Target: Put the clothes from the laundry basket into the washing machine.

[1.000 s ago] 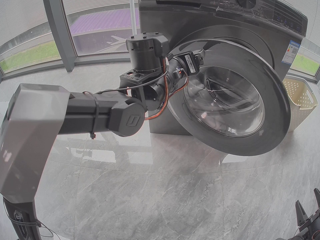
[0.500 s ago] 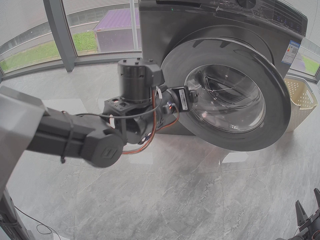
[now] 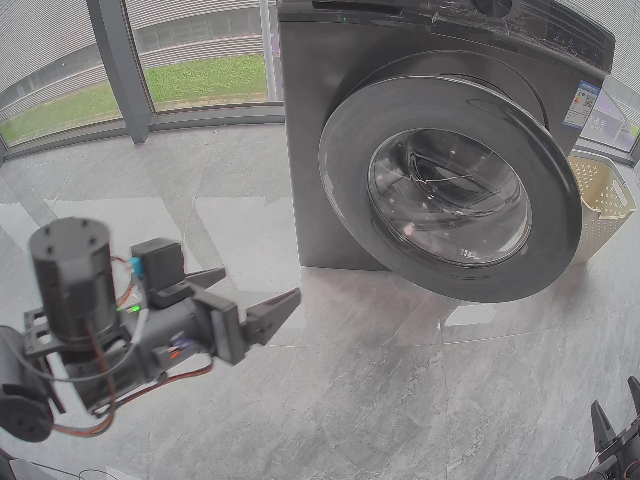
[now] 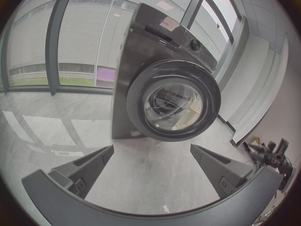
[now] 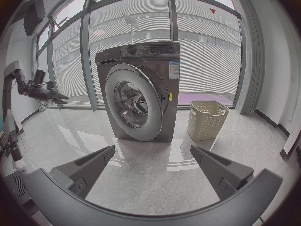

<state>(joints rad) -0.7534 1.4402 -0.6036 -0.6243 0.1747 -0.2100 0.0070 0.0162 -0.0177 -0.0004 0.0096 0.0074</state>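
Quick status from the remote seat. The laundry basket point(image 5: 207, 120) sits on the floor at the far right, just beside the right side of the washing machine point(image 3: 313, 135). From these angles I can't see inside it, so no idea how many clothes are in there.

The machine's door point(image 3: 347, 141) is swung out toward me. It looks hinged on the left, so the gap into the drum faces right, the same side as the basket.

The left gripper point(image 3: 260, 283) hangs near-left, well above the floor. Its fingers are spread wide with nothing between them, and it points roughly at the machine. The right gripper point(image 5: 152, 148) is near-right, also well above the floor, also spread wide and empty.

What matters for the next move is that the basket lies ahead and a bit right of the right gripper, with bare floor between them. From the left gripper it's well apart, and the open door stands in the way. So my read is the right arm takes the first grab, straight out to the far right and down into the basket. Then it's a short swing left around the door's free edge into the drum. Clipping that edge is my main worry.
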